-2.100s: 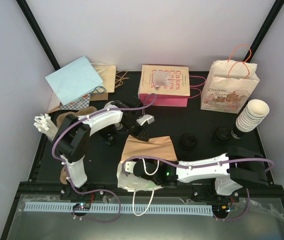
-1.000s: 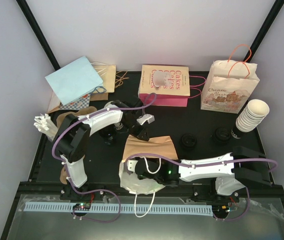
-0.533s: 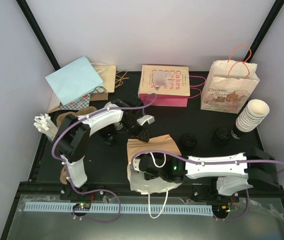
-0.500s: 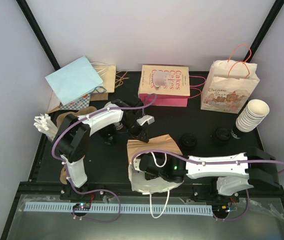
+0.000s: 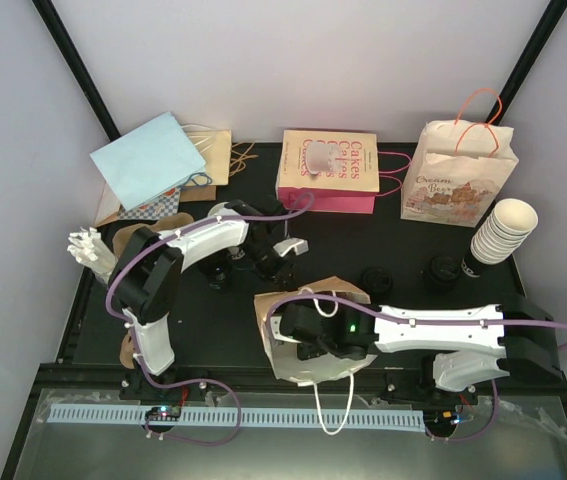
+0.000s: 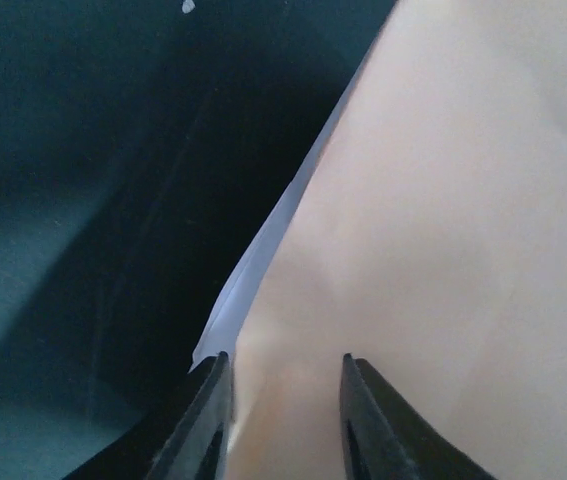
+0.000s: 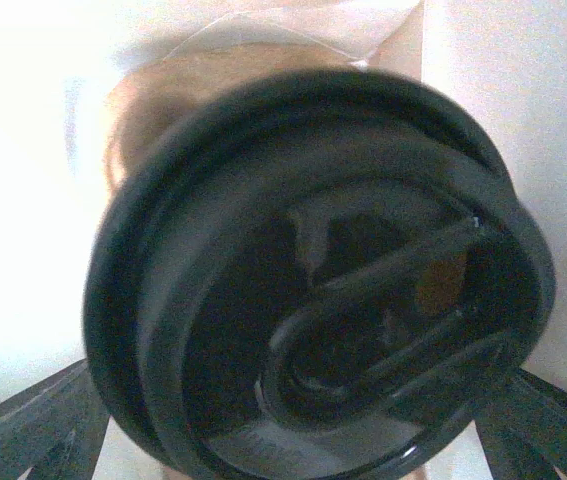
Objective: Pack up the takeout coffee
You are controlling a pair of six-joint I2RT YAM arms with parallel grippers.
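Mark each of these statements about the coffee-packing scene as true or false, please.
1. The black lid fills most of the right wrist view. True.
2. The pink Cakes bag sits at the near edge of the table. False: it is at the far edge.
3. A stack of cream cups sits at the table's right side. True.
4. The right hand hovers over that stack. False: it is at the white bag near the centre.
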